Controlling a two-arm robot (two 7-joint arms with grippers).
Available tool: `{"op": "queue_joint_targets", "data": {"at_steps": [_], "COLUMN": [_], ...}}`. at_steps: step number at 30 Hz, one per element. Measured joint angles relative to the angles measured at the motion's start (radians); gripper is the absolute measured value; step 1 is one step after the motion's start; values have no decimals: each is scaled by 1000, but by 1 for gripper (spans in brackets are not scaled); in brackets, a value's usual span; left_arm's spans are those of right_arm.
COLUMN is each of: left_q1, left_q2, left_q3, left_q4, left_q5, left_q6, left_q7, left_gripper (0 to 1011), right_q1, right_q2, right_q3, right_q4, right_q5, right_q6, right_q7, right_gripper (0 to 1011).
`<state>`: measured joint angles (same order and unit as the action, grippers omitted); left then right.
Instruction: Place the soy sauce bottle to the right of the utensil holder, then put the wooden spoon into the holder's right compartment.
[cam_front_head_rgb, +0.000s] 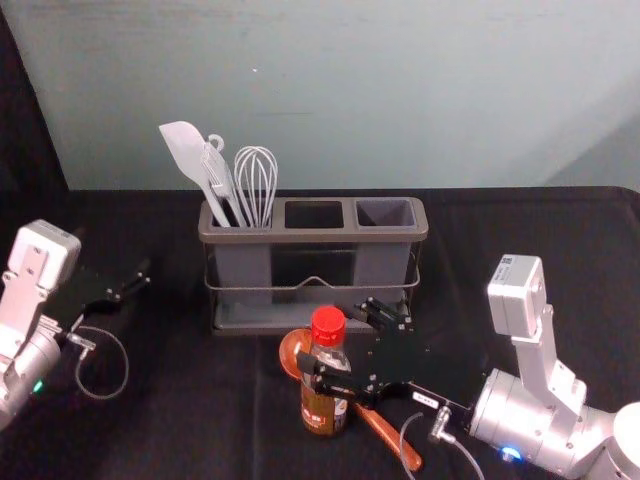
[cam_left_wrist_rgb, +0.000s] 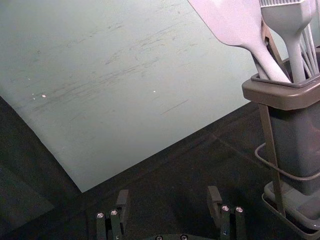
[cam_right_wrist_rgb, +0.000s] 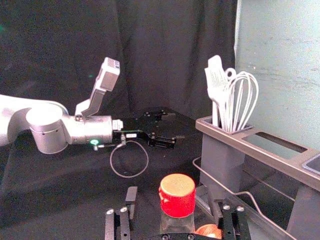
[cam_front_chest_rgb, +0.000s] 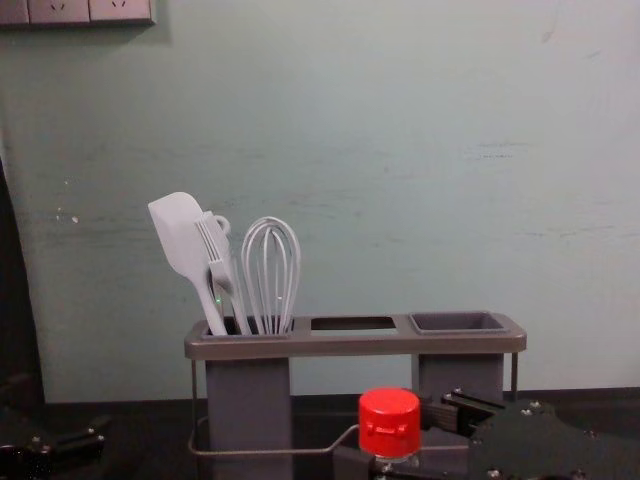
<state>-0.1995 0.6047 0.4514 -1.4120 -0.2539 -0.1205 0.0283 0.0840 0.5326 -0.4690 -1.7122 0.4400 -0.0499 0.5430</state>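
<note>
Right gripper (cam_front_head_rgb: 335, 335) positioned around upright soy sauce bottle (cam_front_head_rgb: 321, 408).
Head view: bottle stands before utensil holder (cam_front_head_rgb: 315, 237); wooden spoon (cam_front_head_rgb: 392, 438) lies diagonally beside it on worktop (cam_front_head_rgb: 200, 420); left gripper (cam_front_head_rgb: 143, 277) idles at left. Left wrist view: fingers (cam_left_wrist_rgb: 214, 195) wide. Right wrist view: fingers (cam_right_wrist_rgb: 131, 195) wide, red cap (cam_right_wrist_rgb: 177, 195) between, untouched. Chest view: cap fronts holder.

L arm (cam_front_head_rgb: 22, 345) is at the left edge, green light (cam_front_head_rgb: 38, 386) on, L gripper (cam_front_head_rgb: 129, 284) angled inward to the right, fingers wide apart tbh. R arm (cam_front_head_rgb: 545, 410) comes in from near right w/ a blue light (cam_front_head_rgb: 511, 453), R gripper (cam_front_head_rgb: 336, 336) pointing left near the middle, fingers spread too, fwiw.
</note>
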Motion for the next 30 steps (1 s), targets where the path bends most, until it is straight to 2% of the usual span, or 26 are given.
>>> {"op": "queue_joint_targets", "data": {"at_steps": [8, 11, 13, 14, 18, 30], "left_q1": [0, 0, 0, 0, 0, 0], "left_q2": [0, 0, 0, 0, 0, 0], "left_q3": [0, 0, 0, 0, 0, 0], "left_q4": [0, 0, 0, 0, 0, 0], "left_q5": [0, 0, 0, 0, 0, 0], "left_q6": [0, 0, 0, 0, 0, 0], "left_q7": [0, 0, 0, 0, 0, 0], "left_gripper": [1012, 1011, 1011, 1012, 1011, 1012], "right_q1": [-1, -1, -1, -1, -2, -8], "right_q2": [1, 1, 1, 1, 2, 4], "right_q3": [1, 1, 1, 1, 1, 6], "right_q4": [-1, -1, -1, -1, -2, -6], "right_q5": [1, 2, 2, 2, 2, 6], "right_q6": [-2, -2, -2, -2, -2, -7], "right_q7": [1, 1, 1, 1, 2, 2], "right_gripper": [715, 595, 556, 489, 399, 386]}}
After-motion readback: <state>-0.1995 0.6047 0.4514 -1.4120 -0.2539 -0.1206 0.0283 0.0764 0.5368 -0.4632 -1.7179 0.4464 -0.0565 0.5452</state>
